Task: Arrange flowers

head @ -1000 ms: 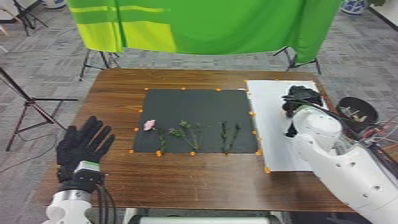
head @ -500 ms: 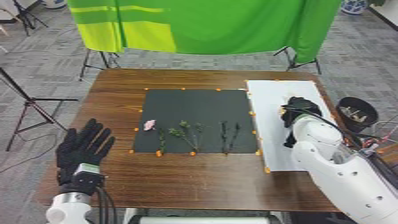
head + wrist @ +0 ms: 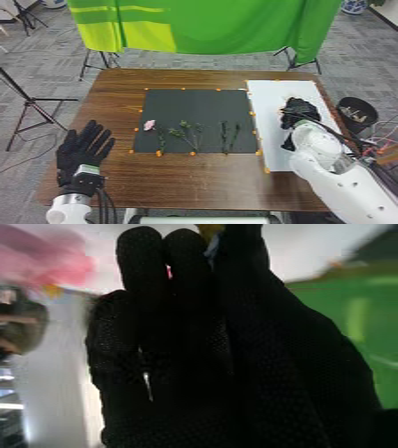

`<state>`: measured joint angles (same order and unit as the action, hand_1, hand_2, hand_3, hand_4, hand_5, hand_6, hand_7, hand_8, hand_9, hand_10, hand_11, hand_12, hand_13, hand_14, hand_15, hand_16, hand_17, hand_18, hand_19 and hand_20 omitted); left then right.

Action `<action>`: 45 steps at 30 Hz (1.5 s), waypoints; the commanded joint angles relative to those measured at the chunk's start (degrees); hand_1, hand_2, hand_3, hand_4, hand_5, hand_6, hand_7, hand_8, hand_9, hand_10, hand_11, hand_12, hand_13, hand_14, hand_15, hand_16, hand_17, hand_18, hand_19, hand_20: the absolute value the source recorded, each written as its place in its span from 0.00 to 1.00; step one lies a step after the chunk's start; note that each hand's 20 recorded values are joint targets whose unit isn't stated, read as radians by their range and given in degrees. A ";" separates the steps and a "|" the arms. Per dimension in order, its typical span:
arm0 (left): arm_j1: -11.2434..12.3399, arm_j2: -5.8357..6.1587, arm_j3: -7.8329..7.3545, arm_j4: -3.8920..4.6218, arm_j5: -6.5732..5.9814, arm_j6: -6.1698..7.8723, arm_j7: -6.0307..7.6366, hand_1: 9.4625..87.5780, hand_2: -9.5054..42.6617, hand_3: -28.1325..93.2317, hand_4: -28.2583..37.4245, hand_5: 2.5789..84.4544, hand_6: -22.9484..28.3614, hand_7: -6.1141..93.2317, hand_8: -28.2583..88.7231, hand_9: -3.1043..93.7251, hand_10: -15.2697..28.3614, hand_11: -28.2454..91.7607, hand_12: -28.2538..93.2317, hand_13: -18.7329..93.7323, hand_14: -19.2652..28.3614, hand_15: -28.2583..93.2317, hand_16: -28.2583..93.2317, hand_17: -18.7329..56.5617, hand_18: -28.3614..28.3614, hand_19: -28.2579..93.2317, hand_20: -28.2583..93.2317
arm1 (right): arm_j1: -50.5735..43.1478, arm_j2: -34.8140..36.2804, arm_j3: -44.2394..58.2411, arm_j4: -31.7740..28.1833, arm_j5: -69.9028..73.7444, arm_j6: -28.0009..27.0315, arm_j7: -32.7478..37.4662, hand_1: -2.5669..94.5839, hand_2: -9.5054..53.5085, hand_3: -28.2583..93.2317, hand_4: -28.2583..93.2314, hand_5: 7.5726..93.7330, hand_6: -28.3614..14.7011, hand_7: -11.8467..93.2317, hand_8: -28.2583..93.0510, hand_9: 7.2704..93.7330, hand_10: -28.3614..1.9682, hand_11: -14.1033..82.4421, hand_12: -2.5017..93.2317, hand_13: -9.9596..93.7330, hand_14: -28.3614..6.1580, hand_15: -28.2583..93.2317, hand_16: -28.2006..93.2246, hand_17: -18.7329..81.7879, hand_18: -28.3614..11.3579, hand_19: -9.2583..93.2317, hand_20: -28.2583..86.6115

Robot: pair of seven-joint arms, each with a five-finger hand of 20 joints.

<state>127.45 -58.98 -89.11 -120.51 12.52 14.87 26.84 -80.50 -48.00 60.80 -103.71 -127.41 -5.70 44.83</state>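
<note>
Pink flower (image 3: pixel 149 125) lies at nine o'clock from the right hand's (image 3: pixel 300 110) curled fingers, hold unclear; left hand (image 3: pixel 80 154) spread, empty.

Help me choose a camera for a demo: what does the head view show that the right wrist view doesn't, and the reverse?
Head view: left hand, green stems on the dark mat, tripod.
Right wrist view: a yellow-brown thing by the right hand.
Both: the right hand and green cloth. I can't tell whether the wrist view's pink shape is the head view's pink flower.
</note>
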 commanded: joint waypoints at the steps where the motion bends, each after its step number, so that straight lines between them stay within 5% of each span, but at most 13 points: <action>1: 1.39 -0.68 -0.68 -0.60 -0.26 -0.11 -0.11 0.23 0.48 0.81 0.00 0.52 0.64 0.21 0.18 0.39 0.71 0.47 0.34 0.39 0.77 0.62 0.18 0.16 0.79 0.57 0.37 | 6.41 -2.65 -5.57 -9.16 -4.84 0.99 -9.73 0.69 0.00 0.82 0.00 0.84 0.67 0.35 0.27 0.95 0.59 0.23 0.46 0.80 0.57 0.47 0.58 0.50 0.19 0.88 0.54; 10: 0.16 0.21 0.13 -0.18 0.03 0.04 -1.14 0.23 0.48 0.81 0.00 0.52 0.64 0.21 0.18 0.39 0.71 0.47 0.34 0.39 0.77 0.62 0.18 0.16 0.79 0.57 0.37 | 19.28 -17.79 -17.74 -1.63 -1.08 3.60 -21.20 0.68 0.00 0.82 0.00 0.84 0.68 0.36 0.28 0.95 0.59 0.23 0.46 0.80 0.59 0.47 0.58 0.50 0.21 0.88 0.55; 21: -2.82 2.25 2.00 0.39 0.58 0.46 -2.53 0.23 0.48 0.81 0.00 0.52 0.65 0.21 0.18 0.39 0.71 0.47 0.34 0.39 0.77 0.62 0.18 0.16 0.79 0.57 0.37 | 23.43 -29.49 -26.08 15.16 -2.18 1.68 -21.59 0.68 0.00 0.82 0.00 0.83 0.69 0.37 0.27 0.95 0.61 0.23 0.46 0.80 0.61 0.46 0.58 0.50 0.22 0.87 0.55; 25: -3.64 2.39 2.51 0.65 -0.41 0.21 -2.49 0.23 0.48 0.81 0.00 0.52 0.64 0.21 0.18 0.39 0.71 0.47 0.34 0.39 0.77 0.62 0.18 0.16 0.79 0.57 0.37 | 23.07 -31.20 -26.65 16.75 -4.41 2.02 -18.15 0.68 0.00 0.83 0.00 0.83 0.70 0.37 0.26 0.95 0.61 0.23 0.46 0.80 0.61 0.46 0.58 0.50 0.21 0.87 0.55; 42: -4.98 2.73 3.45 1.15 -0.16 0.39 -2.92 0.23 0.48 0.81 0.00 0.52 0.64 0.21 0.18 0.39 0.71 0.46 0.34 0.39 0.77 0.62 0.18 0.16 0.79 0.57 0.37 | 20.81 -34.89 -26.16 20.44 -4.51 0.88 -17.75 0.67 0.00 0.82 0.00 0.80 0.69 0.38 0.25 0.93 0.62 0.23 0.44 0.79 0.62 0.45 0.57 0.49 0.22 0.85 0.56; 45: -5.36 2.73 3.27 1.27 -0.16 0.60 -2.99 0.23 0.48 0.81 0.00 0.52 0.64 0.21 0.18 0.39 0.71 0.47 0.34 0.39 0.77 0.62 0.18 0.16 0.79 0.57 0.37 | 20.68 -34.95 -25.81 20.28 -4.69 0.28 -17.85 0.68 0.00 0.82 0.00 0.77 0.68 0.34 0.23 0.88 0.60 0.20 0.38 0.76 0.62 0.43 0.56 0.48 0.24 0.82 0.54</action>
<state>122.47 -56.34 -85.80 -119.56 12.51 15.15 24.44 -59.57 -82.13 34.88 -83.13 -131.57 -5.46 26.97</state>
